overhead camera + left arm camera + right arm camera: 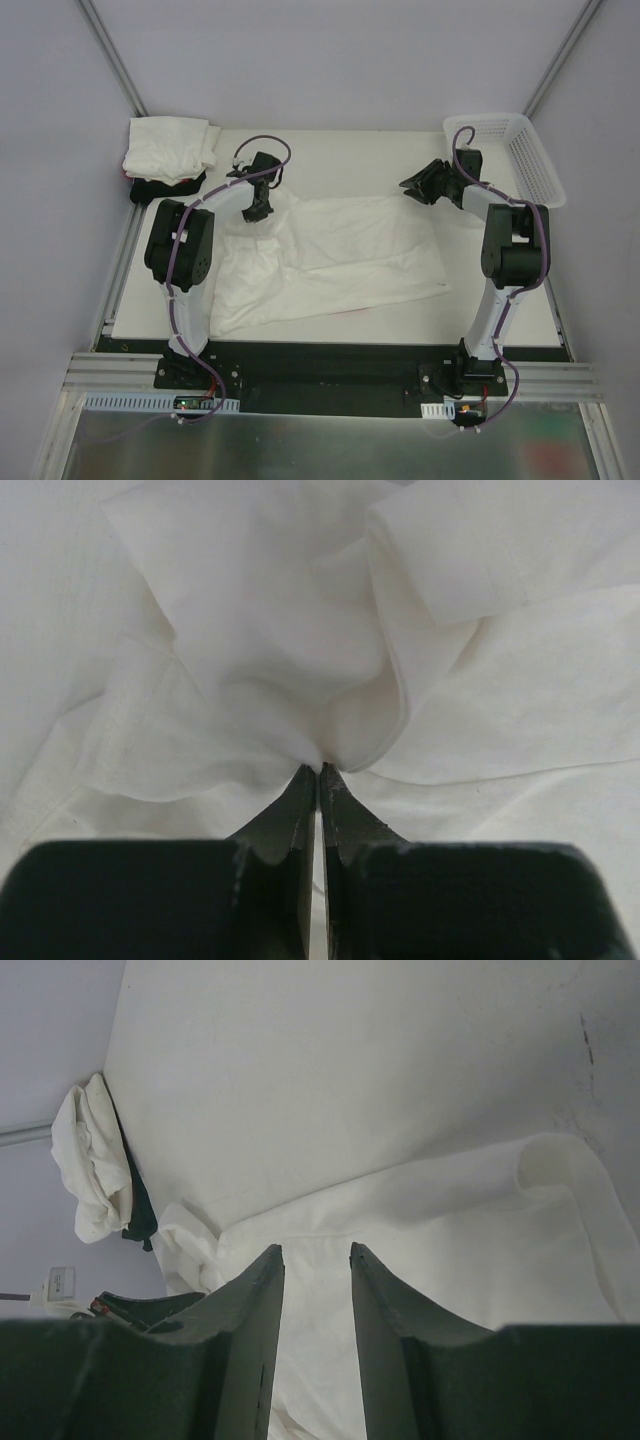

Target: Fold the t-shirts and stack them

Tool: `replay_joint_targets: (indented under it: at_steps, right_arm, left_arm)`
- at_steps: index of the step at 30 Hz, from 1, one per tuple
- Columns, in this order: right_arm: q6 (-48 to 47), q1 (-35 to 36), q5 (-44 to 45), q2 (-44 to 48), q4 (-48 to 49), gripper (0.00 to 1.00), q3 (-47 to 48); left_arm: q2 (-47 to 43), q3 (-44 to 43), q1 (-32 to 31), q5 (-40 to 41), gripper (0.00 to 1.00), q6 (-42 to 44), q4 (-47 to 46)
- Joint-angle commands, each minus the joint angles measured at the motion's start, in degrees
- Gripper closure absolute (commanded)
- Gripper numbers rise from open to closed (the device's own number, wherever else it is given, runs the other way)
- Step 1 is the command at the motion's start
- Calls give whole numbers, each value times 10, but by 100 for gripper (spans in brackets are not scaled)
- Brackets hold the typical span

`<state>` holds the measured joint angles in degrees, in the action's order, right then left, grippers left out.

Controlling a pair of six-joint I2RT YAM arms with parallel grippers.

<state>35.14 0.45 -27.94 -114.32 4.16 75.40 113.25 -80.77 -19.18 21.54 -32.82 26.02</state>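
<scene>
At centre of the tabletop (340,165) we see a white t-shirt (340,255) lying spread out, w/ rumpled folds on its L side. At approx 10 o'clock of it, the left gripper (318,770) is clenched on a bunched pinch of that cloth. The right gripper (315,1252), at approx 2 o'clock of the shirt, hangs w/ jaws parted, nothing betw. them. Far corner at 10 o'clock: a stack of folded white shirts (170,145) atop a black shirt (165,187). A white mesh basket (525,160) sits at the 2 o'clock edge.

Tilted downward, left claw (320,772) pinched shut on white t-shirt (250,630), right claw (316,1260) parted and empty, aimed leftward
</scene>
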Motion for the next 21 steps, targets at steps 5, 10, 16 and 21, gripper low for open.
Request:
replay_joint_targets:
  at_steps: [5,10,16,21]
  right_arm:
    - [-4,-4,-7,-19,6,64,19]
    - [-12,-4,-8,-41,-7,64,39]
    - [-24,-3,2,-55,-22,64,50]
    - [-29,-19,7,-59,-28,64,51]
  left_arm:
    - [-25,-31,-5,18,100,5,21]
    - [-38,-61,-5,23,100,18,32]
    - [-44,-100,-3,32,100,30,41]
    - [-50,-101,-3,32,100,32,45]
